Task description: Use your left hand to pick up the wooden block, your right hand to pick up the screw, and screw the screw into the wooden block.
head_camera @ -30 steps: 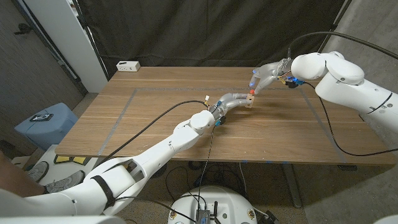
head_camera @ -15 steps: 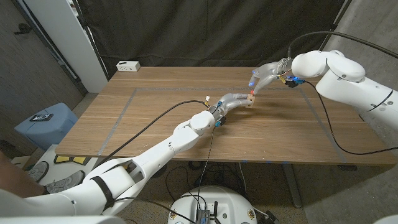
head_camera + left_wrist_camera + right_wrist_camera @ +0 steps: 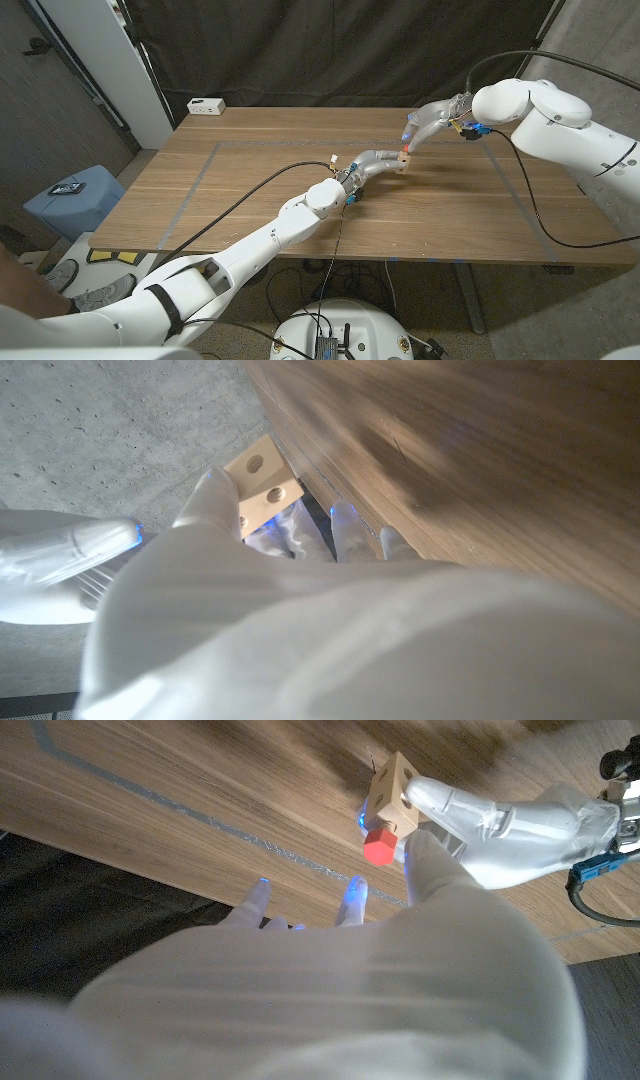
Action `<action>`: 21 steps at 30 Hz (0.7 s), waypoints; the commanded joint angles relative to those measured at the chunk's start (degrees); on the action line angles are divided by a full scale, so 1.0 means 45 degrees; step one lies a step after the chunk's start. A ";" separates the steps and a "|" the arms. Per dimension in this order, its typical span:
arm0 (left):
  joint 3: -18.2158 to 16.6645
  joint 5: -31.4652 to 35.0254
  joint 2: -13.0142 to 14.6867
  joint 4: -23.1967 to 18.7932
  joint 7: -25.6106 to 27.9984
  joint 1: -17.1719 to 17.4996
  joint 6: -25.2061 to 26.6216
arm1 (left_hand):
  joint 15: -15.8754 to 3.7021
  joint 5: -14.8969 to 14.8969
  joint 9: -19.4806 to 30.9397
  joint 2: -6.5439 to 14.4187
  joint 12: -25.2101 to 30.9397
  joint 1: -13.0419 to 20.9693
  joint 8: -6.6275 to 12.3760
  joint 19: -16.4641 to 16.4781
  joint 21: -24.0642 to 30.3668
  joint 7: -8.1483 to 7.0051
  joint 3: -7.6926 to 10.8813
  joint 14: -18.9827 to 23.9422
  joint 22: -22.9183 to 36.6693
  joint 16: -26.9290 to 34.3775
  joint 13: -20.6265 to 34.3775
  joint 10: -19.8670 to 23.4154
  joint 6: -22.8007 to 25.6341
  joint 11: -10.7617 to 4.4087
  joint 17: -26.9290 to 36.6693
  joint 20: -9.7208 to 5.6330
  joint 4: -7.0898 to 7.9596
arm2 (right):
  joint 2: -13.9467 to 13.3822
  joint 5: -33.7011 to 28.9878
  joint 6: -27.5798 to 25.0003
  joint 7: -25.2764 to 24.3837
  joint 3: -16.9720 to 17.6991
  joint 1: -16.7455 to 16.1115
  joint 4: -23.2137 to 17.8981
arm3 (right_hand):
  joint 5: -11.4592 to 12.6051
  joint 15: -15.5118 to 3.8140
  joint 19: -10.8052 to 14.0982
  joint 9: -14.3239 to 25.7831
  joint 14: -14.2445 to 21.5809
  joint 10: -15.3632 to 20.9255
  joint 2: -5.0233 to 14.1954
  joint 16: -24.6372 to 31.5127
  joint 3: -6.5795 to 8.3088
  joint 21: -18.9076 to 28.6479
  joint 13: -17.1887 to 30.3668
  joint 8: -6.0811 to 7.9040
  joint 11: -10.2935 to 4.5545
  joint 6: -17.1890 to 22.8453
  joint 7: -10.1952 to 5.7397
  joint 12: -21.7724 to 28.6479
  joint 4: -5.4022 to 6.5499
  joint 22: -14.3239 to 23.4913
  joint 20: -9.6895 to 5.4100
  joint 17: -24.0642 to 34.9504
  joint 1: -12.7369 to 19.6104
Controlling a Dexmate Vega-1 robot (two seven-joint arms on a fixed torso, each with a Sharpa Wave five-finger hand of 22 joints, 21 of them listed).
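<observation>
A: The left hand (image 3: pixel 375 163) grips the wooden block (image 3: pixel 400 162) above the table (image 3: pixel 250 190), past centre toward 1 o'clock.

B: At its 12 o'clock, the right hand (image 3: pixel 422 126) touches the red-headed screw (image 3: pixel 380 847) in it. Best keep the screw square, turning gently.

left hand (image 3: pixel 377 163) gripping; right hand (image 3: pixel 420 128) open, fingers spread

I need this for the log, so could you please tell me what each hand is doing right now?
Left hand: holds the wooden block.
Right hand: touches the red-headed screw in the block.
</observation>
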 commanded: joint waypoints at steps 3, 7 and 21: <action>0.0016 0.0117 0.0025 -0.0095 0.0102 0.0078 -0.0115 | -0.0828 0.0065 0.0018 -0.0043 0.0018 0.0152 0.0083 -0.0008 0.0053 -0.0036 0.0069 0.0123 0.0047 0.0047 0.0033 -0.0030 0.0106 -0.0005 0.0008 -0.0068 -0.0161 | -0.0217 0.0588 0.0014 -0.0266 0.0100 -0.0048 0.0131 | -0.0034 0.0060 -0.0033 0.0075 0.0008 0.0020 0.0020 0.0108 0.0016 0.0004 0.0056 0.0178 0.0190 0.0219 0.0079 0.0104 0.0131 0.0048 0.0000 0.0067 -0.0243; 0.0021 0.0128 0.0025 -0.0116 0.0087 0.0076 -0.0106 | -0.0828 0.0057 0.0017 -0.0041 0.0013 0.0161 0.0072 -0.0010 0.0053 -0.0043 0.0070 0.0118 0.0047 0.0046 0.0026 -0.0033 0.0081 -0.0003 0.0009 -0.0079 -0.0169 | -0.0228 0.0843 0.0104 -0.0396 0.0165 -0.0098 0.0306 | -0.0036 0.0055 -0.0021 0.0093 0.0019 0.0050 0.0032 0.0115 0.0005 0.0013 0.0055 0.0250 0.0187 0.0371 0.0155 0.0114 0.0127 0.0048 -0.0017 0.0065 -0.0283; 0.0035 0.0133 -0.0022 -0.0040 0.0046 0.0028 -0.0084 | -0.0815 0.0035 0.0014 -0.0019 -0.0011 0.0112 0.0057 0.0000 0.0058 -0.0046 0.0052 0.0114 0.0046 0.0053 -0.0007 -0.0054 0.0040 0.0002 0.0022 -0.0083 -0.0147 | -0.0229 0.1049 0.0146 -0.0700 0.0050 -0.0137 0.0494 | -0.0026 0.0095 0.0054 0.0162 0.0143 0.0267 0.0106 0.0158 0.0035 0.0043 0.0055 0.0486 0.0262 0.0820 0.0246 0.0182 0.0040 0.0047 -0.0082 0.0046 -0.0243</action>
